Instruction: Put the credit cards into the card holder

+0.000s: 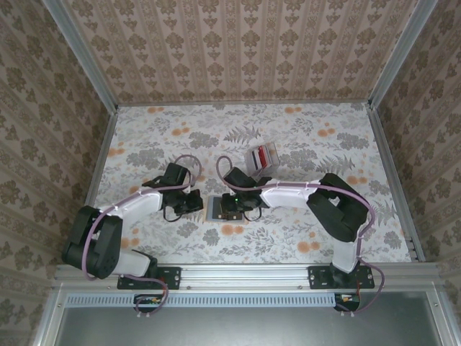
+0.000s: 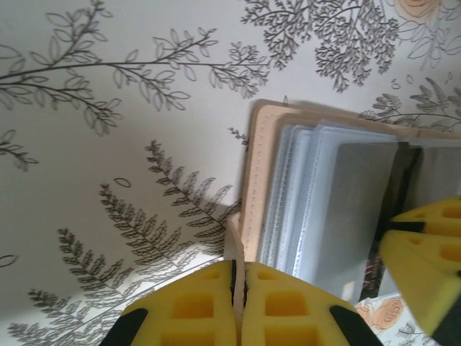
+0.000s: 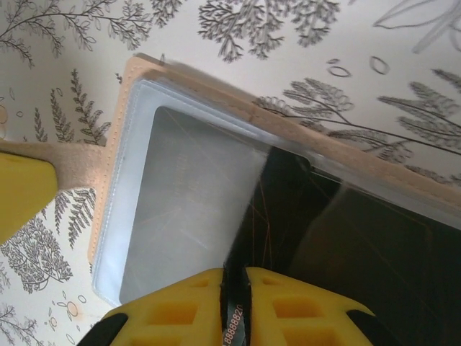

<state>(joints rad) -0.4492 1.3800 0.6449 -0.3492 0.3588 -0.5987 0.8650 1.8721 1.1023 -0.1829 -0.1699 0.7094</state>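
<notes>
- Card holder (image 1: 215,209) lies open near the middle of the table's (image 1: 324,238) near edge. The loose credit cards (image 1: 263,156) sit well behind it.
- Left hand (image 2: 235,277), pinched tight on the holder's tan flap (image 2: 234,245), should keep it flat.
- Right hand (image 3: 234,281), closed on a black card (image 3: 310,231), should slide it squarely under the clear sleeve (image 3: 180,187).

A: The card holder (image 2: 252,180)?
B: Matt tan leather-like skin, stitched; sleeves (image 3: 180,202) clear glossy plastic
A: And the black credit card (image 3: 346,245)?
B: Smooth, shiny plastic; the floral table cover (image 2: 108,180) looks matt
</notes>
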